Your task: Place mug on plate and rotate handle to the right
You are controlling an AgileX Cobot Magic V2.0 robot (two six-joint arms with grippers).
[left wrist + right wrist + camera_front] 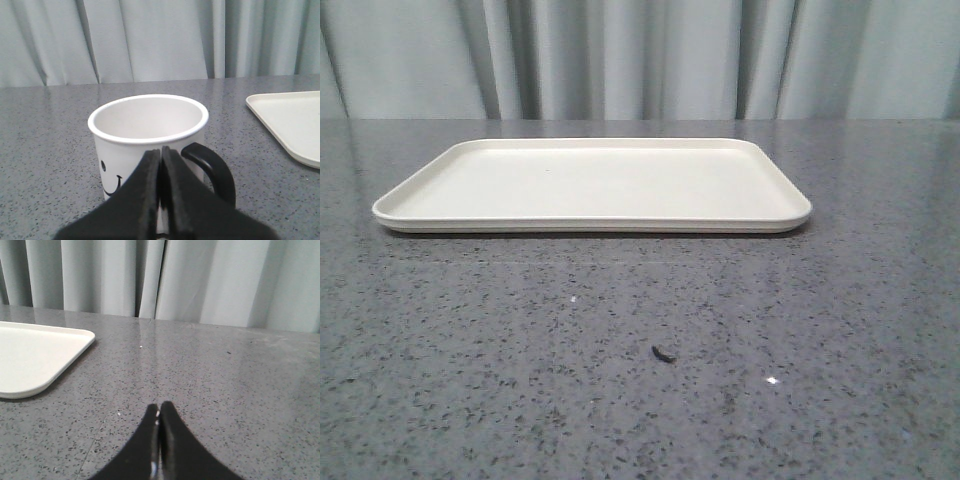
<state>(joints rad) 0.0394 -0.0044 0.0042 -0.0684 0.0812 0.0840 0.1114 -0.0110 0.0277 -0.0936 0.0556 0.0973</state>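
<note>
The plate (592,186) lies flat on the grey table (620,340), and nothing stands on it, so its whole surface is free from above. In front of it lies only a small dark scrap (663,353). The mug (150,145) stands directly before the closed left gripper (161,157). Before the closed right gripper (159,412) the table is bare up to the curtain (200,280).
</note>
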